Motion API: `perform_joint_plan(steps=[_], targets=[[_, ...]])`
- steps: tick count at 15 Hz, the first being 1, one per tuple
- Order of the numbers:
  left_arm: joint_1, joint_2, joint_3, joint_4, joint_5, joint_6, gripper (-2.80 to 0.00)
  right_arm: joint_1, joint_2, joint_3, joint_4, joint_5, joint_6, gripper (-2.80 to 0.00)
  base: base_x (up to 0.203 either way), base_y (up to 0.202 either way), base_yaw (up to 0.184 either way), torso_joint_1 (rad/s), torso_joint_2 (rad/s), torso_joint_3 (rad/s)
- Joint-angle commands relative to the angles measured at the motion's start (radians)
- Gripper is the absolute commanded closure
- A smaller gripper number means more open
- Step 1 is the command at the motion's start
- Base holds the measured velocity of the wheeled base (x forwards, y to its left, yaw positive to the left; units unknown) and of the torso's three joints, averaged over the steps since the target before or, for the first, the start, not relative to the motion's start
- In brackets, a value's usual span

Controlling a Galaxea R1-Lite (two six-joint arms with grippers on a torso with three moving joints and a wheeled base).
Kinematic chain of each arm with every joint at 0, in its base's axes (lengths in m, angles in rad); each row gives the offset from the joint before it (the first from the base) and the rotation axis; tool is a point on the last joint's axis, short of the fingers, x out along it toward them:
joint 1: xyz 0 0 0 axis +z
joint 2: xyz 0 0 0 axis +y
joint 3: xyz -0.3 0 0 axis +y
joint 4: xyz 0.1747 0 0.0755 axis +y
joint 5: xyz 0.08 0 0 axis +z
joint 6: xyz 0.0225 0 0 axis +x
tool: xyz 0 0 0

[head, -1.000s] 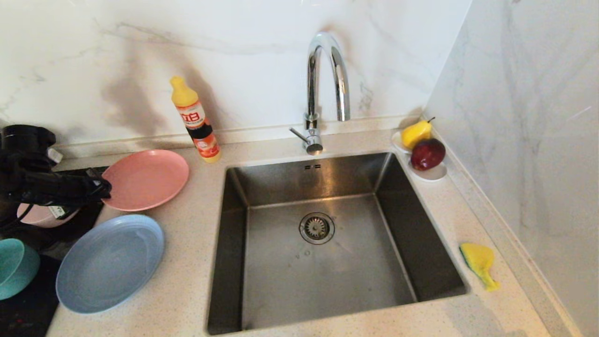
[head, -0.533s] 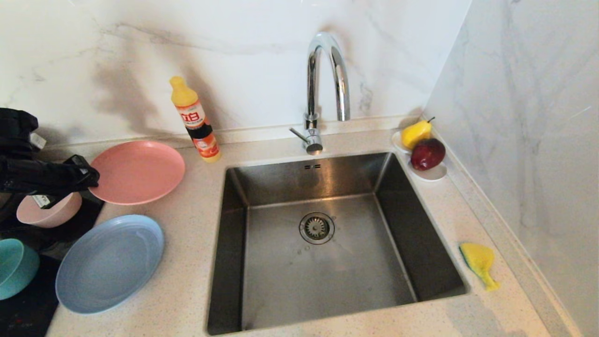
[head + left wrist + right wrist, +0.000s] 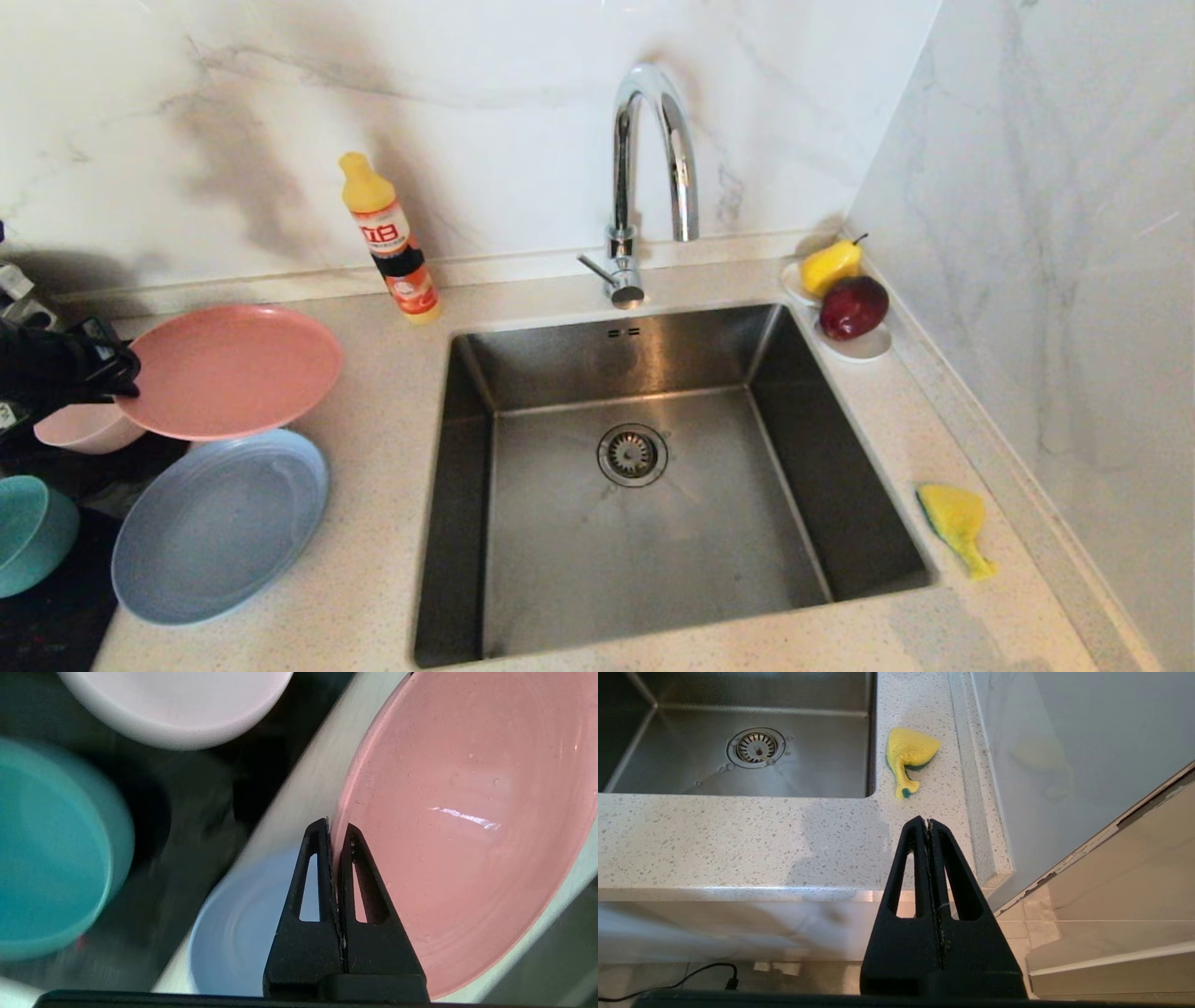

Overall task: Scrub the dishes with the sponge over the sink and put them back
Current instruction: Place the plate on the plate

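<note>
Pink plate (image 3: pixel 233 371): now lifted off the bench (image 3: pixel 373 597) by the left tool (image 3: pixel 334 828), clamped shut on its rim, overlapping the blue plate (image 3: pixel 219 532) beneath; scrubbing not begun, sponge (image 3: pixel 909 753) lying ahead of the shut, empty right tool (image 3: pixel 928 823), sink (image 3: pixel 635 560) beyond.

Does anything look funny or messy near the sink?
Two things. The salmon-pink plate is not lying flat: the left gripper is pinching its rim and it hangs over the edge of the light blue plate. The sponge, on the counter right of the sink, is crumpled and twisted.
</note>
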Motion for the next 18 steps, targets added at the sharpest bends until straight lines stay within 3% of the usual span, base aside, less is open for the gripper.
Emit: perform_joint_plan(steps=[1,8,15,18], targets=[[0.041,-0.040,0.027,0.038,-0.046,0.013,0.00,0.000,0.001,0.000,0.000,0.000,-0.001,0.00,0.000,0.000,0.000,0.000,0.00,0.000],[0.133,-0.194,0.272,0.066,-0.195,0.133,0.00,0.000,0.000,0.000,0.000,0.000,0.000,0.00,0.000,0.000,0.000,0.000,0.00,0.000],[0.237,-0.231,0.422,0.062,-0.209,0.240,0.00,0.000,0.001,0.000,0.000,0.000,-0.001,0.00,0.000,0.000,0.000,0.000,0.00,0.000],[0.248,-0.227,0.467,0.044,-0.236,0.253,0.00,0.000,0.000,0.000,0.000,0.000,-0.001,0.00,0.000,0.000,0.000,0.000,0.00,0.000]])
